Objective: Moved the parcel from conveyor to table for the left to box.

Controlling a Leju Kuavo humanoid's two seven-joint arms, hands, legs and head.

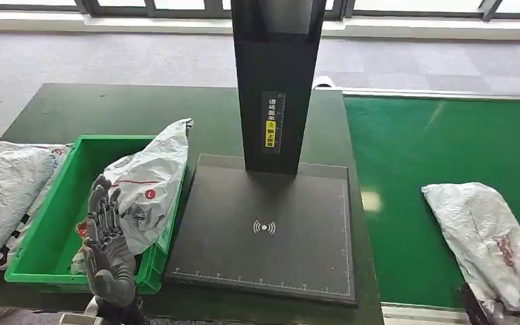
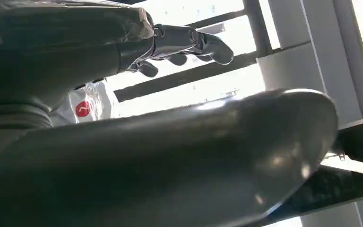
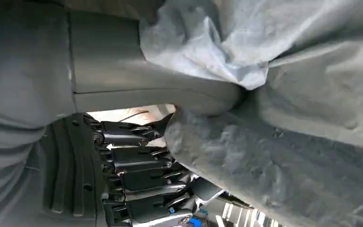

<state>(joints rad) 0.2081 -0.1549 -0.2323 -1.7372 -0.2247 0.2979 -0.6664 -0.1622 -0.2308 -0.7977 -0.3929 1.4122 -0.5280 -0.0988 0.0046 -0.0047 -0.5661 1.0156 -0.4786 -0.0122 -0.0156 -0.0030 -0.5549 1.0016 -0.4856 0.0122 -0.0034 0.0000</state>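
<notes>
A crumpled grey parcel (image 1: 489, 238) lies on the green conveyor (image 1: 420, 156) at the right. My right hand (image 1: 474, 306) shows as a dark shape at the parcel's near end. In the right wrist view the thumb (image 3: 170, 97) presses over a fold of this parcel (image 3: 293, 156) and the dark fingers (image 3: 132, 165) curl under it, so my right hand (image 3: 123, 142) grips it. A white parcel with a red logo (image 1: 150, 181) hangs over the right rim of the green box (image 1: 54, 227). My left hand (image 1: 108, 245) stands just beside it, fingers (image 2: 189, 41) straight and apart, holding nothing.
A black scanner plate (image 1: 264, 230) with a tall black post (image 1: 277, 81) fills the middle of the dark table. More grey parcels (image 1: 3, 196) lie left of the box. Grey carpet and windows are beyond.
</notes>
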